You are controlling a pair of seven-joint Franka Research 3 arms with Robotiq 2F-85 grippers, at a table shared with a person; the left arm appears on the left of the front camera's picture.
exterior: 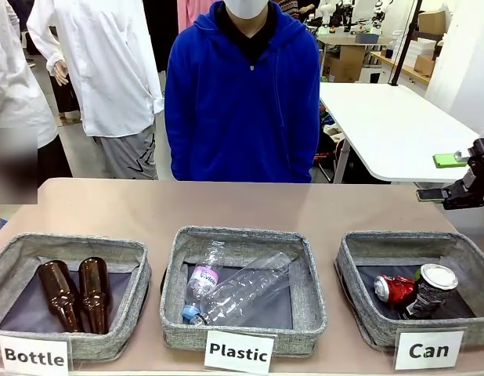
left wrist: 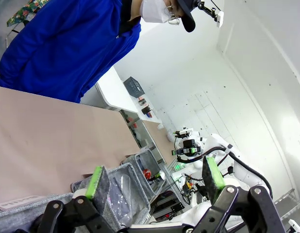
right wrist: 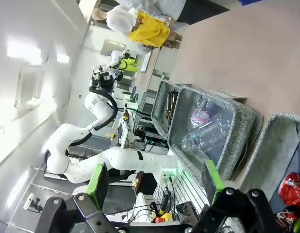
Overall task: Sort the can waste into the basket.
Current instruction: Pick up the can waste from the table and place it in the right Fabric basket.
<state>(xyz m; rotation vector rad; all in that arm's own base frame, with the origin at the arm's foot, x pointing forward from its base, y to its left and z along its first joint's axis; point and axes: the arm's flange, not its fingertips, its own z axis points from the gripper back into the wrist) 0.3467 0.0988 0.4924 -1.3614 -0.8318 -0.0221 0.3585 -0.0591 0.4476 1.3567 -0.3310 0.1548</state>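
- Both cans are in the Can basket, the grey fabric one at the robot's right end of the worktop. The red can lies on its side on the dark bottom, and the dark can with the silver top sits right against it, tipped up.
- Right gripper is up in the air at the right edge of the front view, above and behind the Can basket, well apart from the cans. Its fingers are spread wide with nothing between the green pads.
- From the right wrist camera, the right gripper is likewise released. The red can peeks in just past the right-hand finger, down in the corner.
- Left gripper in its own wrist view: fingers apart and holding nothing. The baskets are far off beyond them, and a tiny red can is just visible in the farthest one.
- Plastic basket in the middle has clear plastic bottles in it, and the Bottle basket has two brown glass bottles.
- A person in a blue hoodie stands at the far side of the worktop.
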